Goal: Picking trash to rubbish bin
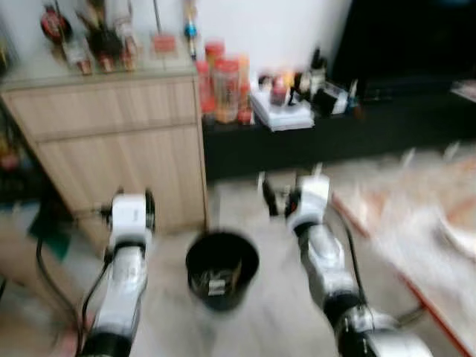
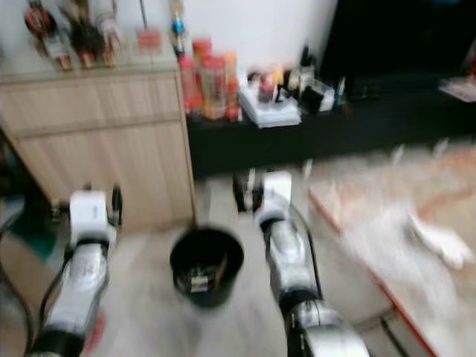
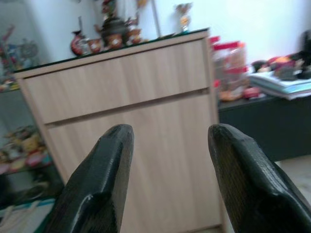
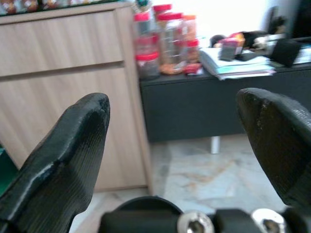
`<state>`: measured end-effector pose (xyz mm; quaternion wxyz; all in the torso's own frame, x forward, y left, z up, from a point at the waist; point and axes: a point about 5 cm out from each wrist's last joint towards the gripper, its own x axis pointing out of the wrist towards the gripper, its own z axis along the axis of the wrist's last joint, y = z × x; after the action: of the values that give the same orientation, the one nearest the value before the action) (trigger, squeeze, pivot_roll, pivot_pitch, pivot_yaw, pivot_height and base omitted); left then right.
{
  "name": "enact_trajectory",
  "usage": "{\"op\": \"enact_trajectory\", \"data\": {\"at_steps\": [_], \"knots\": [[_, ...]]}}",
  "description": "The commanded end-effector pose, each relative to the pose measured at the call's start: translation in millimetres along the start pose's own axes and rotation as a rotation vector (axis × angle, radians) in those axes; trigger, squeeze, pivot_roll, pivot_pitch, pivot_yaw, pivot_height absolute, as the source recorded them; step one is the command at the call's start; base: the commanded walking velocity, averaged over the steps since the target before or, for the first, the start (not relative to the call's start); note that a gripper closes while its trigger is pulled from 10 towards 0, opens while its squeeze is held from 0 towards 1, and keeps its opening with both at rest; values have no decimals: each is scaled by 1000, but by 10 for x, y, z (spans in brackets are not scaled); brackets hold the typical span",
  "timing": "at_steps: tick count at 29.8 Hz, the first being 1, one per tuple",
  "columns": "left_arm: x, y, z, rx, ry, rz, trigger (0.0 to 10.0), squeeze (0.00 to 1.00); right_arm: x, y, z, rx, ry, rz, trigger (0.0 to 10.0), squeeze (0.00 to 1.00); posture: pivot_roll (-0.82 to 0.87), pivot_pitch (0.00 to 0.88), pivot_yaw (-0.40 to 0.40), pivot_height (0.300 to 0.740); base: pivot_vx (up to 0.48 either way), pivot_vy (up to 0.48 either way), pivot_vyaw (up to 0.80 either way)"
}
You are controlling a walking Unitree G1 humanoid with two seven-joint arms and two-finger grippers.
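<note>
Judged step: approach, nothing carried, head views blurred as if walking. Round black plastic rubbish bin (image 1: 222, 269) on pale tiled floor (image 1: 260, 327), just off the front right corner of the light wooden cabinet (image 1: 111, 141), between both forearms. Some litter visible inside the bin; kind not discernible. White crumpled item, possibly trash (image 2: 439, 242), on the reddish patterned table top (image 2: 401, 216) well to the right of the bin; too blurred to confirm.

Left gripper (image 3: 167, 145): raised at cabinet front, aimed at cabinet door, black fingers (image 3: 107, 165) spread wide, empty. Right gripper (image 4: 175, 136): raised beyond the bin, aimed at the low black counter (image 1: 335, 130), fingers spread wide, empty.

Next move, judged: turn toward the table edge, confirm the item, lower the right arm for pickup.

Red-lidded jars (image 1: 227, 89) at the counter's left end.
</note>
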<state>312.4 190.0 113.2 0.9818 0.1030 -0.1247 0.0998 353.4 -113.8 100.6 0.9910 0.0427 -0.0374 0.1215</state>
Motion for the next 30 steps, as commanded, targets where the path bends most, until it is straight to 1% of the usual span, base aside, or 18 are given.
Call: {"op": "enact_trajectory", "data": {"at_steps": [1,30], "knots": [[29,16,18,2,1,9,10000,0,27,22,39,1,-14,8,10000,0,14,0,-34,740,0,0,0],[33,-23,39,-10,-12,-24,10000,0,49,119,38,16,-13,36,10000,0,19,0,-30,740,0,0,0]]}}
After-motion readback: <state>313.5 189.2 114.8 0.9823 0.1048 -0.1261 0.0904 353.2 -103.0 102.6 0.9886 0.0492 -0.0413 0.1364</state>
